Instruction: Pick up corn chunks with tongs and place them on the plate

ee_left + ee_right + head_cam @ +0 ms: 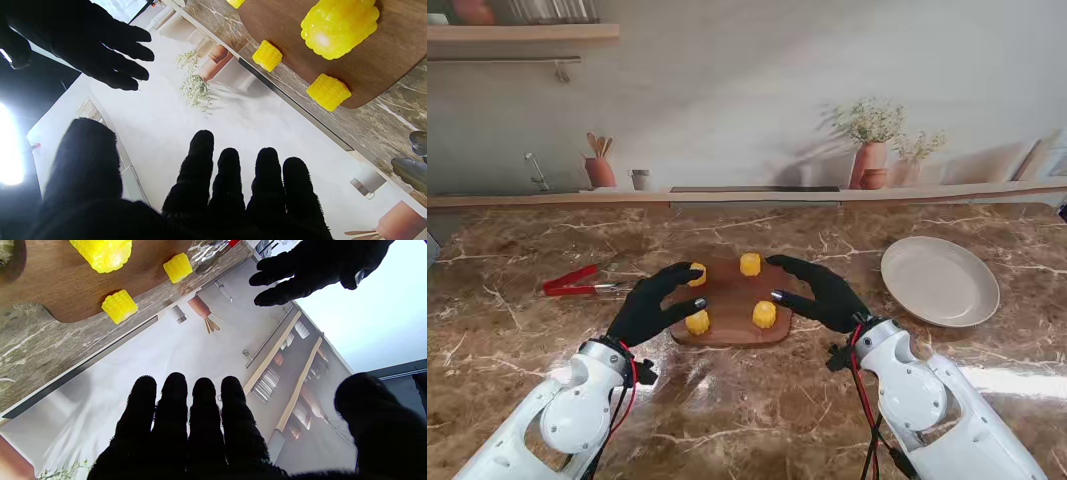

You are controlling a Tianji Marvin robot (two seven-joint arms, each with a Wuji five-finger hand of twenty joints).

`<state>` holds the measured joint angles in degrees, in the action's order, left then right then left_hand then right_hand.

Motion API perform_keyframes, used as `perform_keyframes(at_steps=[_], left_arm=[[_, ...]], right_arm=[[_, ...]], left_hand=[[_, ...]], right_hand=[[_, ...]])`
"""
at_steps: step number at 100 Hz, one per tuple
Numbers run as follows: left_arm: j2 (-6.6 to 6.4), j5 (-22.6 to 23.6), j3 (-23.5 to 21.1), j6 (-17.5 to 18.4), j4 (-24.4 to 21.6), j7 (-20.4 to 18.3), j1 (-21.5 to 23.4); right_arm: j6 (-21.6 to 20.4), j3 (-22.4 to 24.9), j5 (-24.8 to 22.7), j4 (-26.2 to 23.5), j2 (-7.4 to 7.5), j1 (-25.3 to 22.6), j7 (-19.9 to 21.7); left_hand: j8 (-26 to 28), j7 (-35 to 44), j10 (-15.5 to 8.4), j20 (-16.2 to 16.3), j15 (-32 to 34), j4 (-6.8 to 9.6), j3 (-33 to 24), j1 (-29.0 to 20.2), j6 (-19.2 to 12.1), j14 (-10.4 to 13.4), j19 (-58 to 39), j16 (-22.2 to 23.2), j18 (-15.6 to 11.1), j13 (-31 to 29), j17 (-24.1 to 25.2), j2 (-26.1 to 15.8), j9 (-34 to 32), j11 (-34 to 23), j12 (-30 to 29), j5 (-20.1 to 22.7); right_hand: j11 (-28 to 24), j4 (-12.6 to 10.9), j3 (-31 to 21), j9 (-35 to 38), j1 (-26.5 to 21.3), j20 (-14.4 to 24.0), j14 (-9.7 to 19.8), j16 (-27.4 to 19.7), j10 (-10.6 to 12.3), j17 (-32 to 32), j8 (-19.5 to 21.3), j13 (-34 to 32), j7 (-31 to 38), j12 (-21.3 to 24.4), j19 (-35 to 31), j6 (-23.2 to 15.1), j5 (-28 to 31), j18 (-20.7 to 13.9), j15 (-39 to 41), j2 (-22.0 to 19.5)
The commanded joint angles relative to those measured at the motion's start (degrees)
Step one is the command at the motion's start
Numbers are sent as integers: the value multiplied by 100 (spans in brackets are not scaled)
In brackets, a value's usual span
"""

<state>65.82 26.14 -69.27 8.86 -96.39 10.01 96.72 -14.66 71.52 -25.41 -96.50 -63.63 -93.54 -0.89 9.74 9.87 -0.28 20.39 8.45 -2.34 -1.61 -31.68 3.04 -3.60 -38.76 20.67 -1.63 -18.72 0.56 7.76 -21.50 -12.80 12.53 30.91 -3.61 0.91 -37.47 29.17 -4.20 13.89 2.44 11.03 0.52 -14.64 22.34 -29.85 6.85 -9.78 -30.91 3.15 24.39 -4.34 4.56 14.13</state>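
Both our hands hover spread and empty over the board of corn.

Our left hand [655,305] and right hand [820,292] flank the wooden cutting board [727,300], fingers apart, gripping nothing. Four corn chunks [764,314] sit on the board: two on its far side, two nearer to us, one of them by our left fingertips. The red-handled tongs [579,283] lie on the marble counter [527,340] left of the board, just beyond our left hand and apart from it. The white plate [939,281] rests bare to the right, well apart from the board. Each wrist view shows its own fingers [230,180] extended with the thumb held wide.
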Motion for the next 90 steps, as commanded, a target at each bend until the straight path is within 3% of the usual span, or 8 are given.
perform_keyframes(at_steps=[1,27,37,47,50,59,70,90], left_arm=[[9,20,10,-3,1,5,19],[-50,142,-83,-103,-30,-198,62],[-119,396,-310,-244,-126,-425,84],[-208,765,-625,-376,-228,-724,80],[-244,907,-736,-403,-269,-855,82],[-355,1303,-1068,-484,-364,-1318,58],[-473,1698,-1331,-574,-355,-1867,-88],[-657,2163,-1295,-622,154,-2763,-788]], right_arm=[[25,-3,-25,44,-17,-19,48],[16,77,-158,3,-24,-120,-62],[59,101,-138,-7,-5,-109,40],[46,89,-151,20,4,-86,76],[32,80,-169,37,6,-75,76],[46,51,-202,82,13,-46,94],[116,-6,-185,126,9,-25,94],[217,-127,-140,166,31,77,246]], left_hand=[[-86,-64,-97,-122,-178,191,207,130,2,299,73,-100,-309,244,66,-195,177,69,-85,-228],[-84,-54,-107,-132,-171,214,102,-212,-12,303,88,-97,-315,239,66,-42,182,51,-75,-231],[-74,-26,-101,-111,-126,196,44,-502,-52,287,43,-69,-335,181,47,246,150,2,-49,-238],[-41,67,-111,-21,-55,172,-108,-922,-77,276,-137,-4,-350,95,55,873,113,-105,14,-211],[-39,103,-106,11,-24,-13,-1633,-352,-88,276,-247,39,-362,68,64,1420,108,-164,52,-187],[-17,144,-106,61,35,-197,-3054,-101,-92,254,-354,97,-354,-36,-3,2195,50,-241,105,-157],[-23,132,-77,140,135,-342,-3791,-122,-70,194,-499,167,-298,-193,-117,2670,-41,-317,146,-136],[-35,93,-10,352,336,-484,-4084,-125,20,51,-725,368,-157,-303,-289,2895,-18,-454,233,-309]], right_hand=[[15,-210,80,-65,86,-134,185,-93,59,30,20,162,-73,60,105,-39,-104,-258,-25,-42],[-14,-207,85,12,15,-101,200,-78,87,-6,39,100,-46,45,80,-75,-33,-253,-4,-2],[-10,-202,90,6,-2,-92,208,-76,87,9,39,111,-53,43,82,-71,-43,-262,-10,-3],[-20,-198,94,29,-29,-82,209,-70,87,-3,43,93,-48,34,74,-79,-31,-259,-5,11],[-24,-197,93,37,-42,-79,209,-70,90,-8,44,91,-47,31,72,-83,-27,-257,-5,16],[-21,-194,95,33,-72,-74,211,-67,96,-6,47,82,-47,27,72,-91,-27,-255,-3,26],[-29,-187,102,57,-119,-60,206,-60,90,-29,52,60,-41,19,55,-96,-12,-233,5,58],[-29,-178,116,70,-172,-42,208,-56,95,-41,56,45,-41,11,36,-101,-11,-216,7,58]])
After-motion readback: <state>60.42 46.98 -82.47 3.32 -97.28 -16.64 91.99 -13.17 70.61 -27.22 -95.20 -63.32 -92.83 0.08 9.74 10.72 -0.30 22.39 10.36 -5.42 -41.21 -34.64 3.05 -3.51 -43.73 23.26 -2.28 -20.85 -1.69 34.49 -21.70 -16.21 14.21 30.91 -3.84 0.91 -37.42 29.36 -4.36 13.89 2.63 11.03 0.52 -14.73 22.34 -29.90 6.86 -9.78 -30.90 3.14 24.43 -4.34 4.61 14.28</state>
